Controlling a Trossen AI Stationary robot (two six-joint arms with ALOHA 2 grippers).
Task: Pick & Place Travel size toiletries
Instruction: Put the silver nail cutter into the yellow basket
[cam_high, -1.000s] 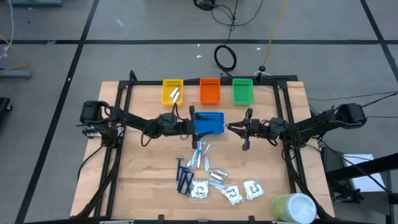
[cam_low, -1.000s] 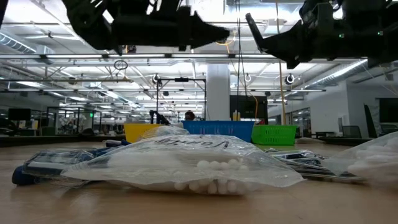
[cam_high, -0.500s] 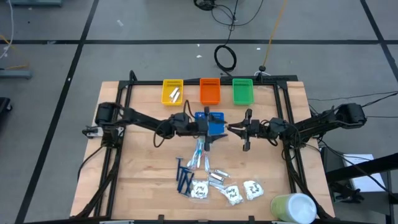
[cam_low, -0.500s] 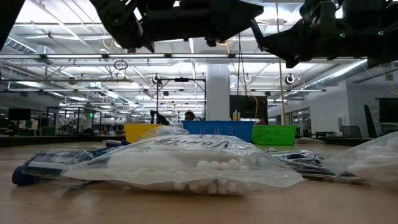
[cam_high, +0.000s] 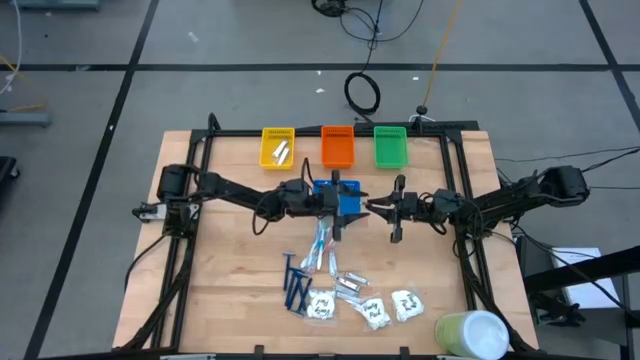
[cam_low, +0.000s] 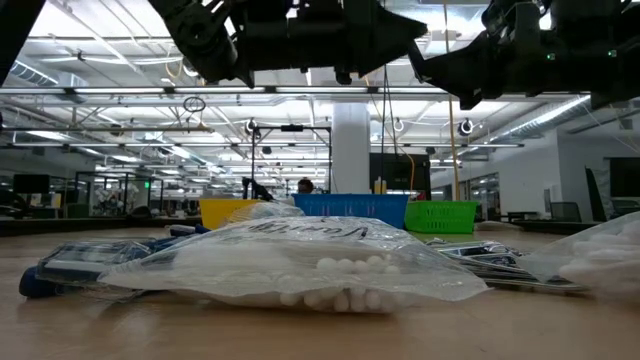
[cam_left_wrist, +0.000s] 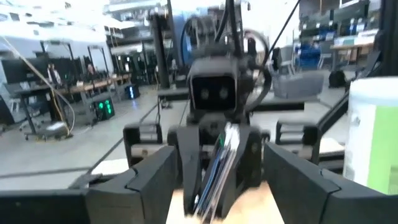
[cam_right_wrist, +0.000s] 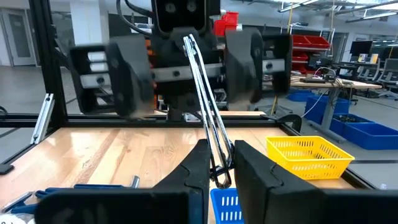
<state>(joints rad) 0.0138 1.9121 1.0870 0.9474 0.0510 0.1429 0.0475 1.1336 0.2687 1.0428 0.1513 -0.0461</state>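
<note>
While the right gripper (cam_right_wrist: 217, 163), just beside the blue tray (cam_high: 347, 188), clamps a slim silver metal tool edge-on toward the other arm, the left gripper (cam_high: 341, 212) hangs over that tray, fingers apart, probably for a handover.

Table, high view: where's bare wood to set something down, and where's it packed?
Free: the wood left of the razors, under the left arm, and the strip between the sachets and the right frame rail. Crowded: the near-centre pile of toiletries, plus mid-table where the left gripper and right gripper flank the blue tray.
</note>
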